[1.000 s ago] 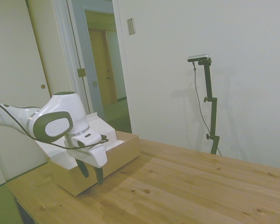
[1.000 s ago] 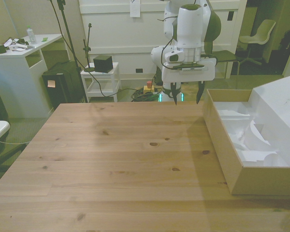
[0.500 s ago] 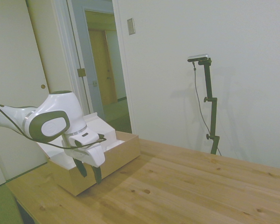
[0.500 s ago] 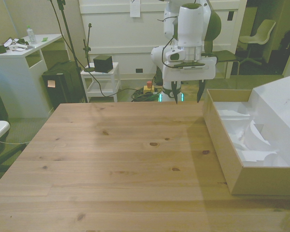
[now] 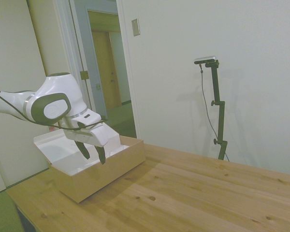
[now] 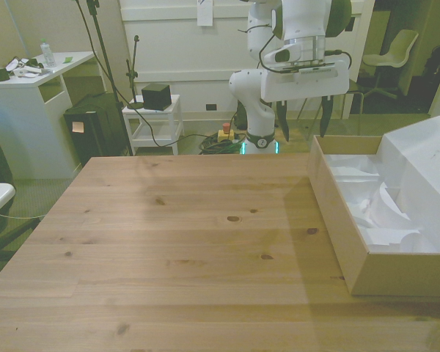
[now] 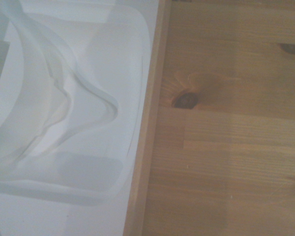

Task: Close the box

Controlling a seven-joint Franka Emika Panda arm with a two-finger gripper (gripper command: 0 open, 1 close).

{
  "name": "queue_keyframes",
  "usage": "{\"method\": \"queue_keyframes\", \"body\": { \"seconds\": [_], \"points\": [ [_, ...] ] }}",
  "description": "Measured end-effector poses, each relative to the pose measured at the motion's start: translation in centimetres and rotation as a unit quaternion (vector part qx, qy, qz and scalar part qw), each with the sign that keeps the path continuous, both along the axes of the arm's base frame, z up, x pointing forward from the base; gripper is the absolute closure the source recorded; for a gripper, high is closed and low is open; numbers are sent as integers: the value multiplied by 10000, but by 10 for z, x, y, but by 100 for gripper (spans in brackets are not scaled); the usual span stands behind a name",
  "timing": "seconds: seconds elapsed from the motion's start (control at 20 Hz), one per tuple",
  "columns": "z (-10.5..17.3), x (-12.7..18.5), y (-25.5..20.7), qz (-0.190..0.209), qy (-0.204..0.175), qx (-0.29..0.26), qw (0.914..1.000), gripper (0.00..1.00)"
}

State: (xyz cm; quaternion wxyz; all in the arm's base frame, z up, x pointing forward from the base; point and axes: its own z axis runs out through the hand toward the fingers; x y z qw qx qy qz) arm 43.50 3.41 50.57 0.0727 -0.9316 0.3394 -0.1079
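Since a second ago I see the gripper (image 5: pixel 93 153) has risen and swung from beside the box's (image 5: pixel 106 169) near wall to above that wall's top edge. Its jaws stand wide apart, holding nothing, both fingers (image 6: pixel 281 130) pointing down, clear of the cardboard. In the front view the gripper (image 6: pixel 302 129) hangs over the box's (image 6: pixel 337 224) far end, at the front view's right. The box sits on the table (image 6: pixel 183 242) along that edge, its lid (image 6: pixel 433 158) raised and leaning outward, the white lining (image 6: pixel 381 213) exposed. My wrist view shows the lining (image 7: pixel 69 113), the tan wall (image 7: pixel 145 137) and the table (image 7: pixel 231 123) beside it.
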Motion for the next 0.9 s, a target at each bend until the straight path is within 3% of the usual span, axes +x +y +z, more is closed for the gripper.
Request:
{"method": "queue_keyframes", "body": {
  "seconds": [0.35,0.6,0.9],
  "points": [
    [3,9,0,247,-115,-70,9996,0],
    [103,-28,68,391,-293,-189,9986,0],
    [125,-18,141,711,-482,-375,9956,0]
  ]
}}
